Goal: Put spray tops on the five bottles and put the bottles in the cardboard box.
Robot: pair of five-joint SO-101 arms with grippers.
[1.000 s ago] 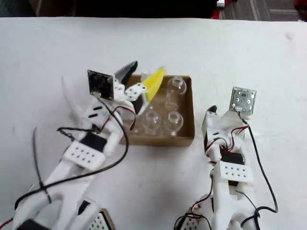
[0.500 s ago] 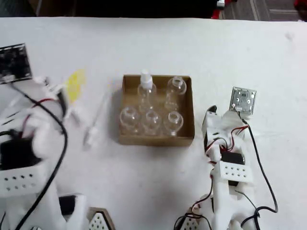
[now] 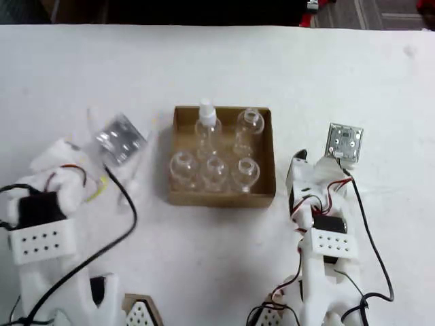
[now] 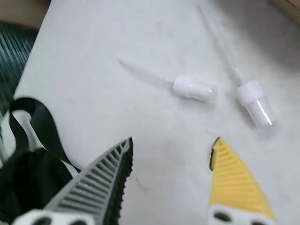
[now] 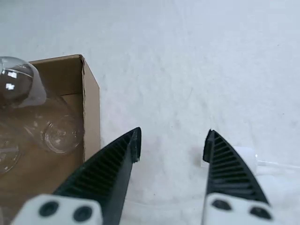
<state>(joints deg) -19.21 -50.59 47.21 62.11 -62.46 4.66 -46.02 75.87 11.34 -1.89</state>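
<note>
Behind the right claw, a spray top half hidden; box cropped.

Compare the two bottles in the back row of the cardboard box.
The clear plastic bottle mid-row wears a white spray top; the clear plastic corner bottle has none. The mid-row bottle sits away from the side walls; the corner bottle sits beside one. Both are transparent and stand in the brown cardboard box.
</note>
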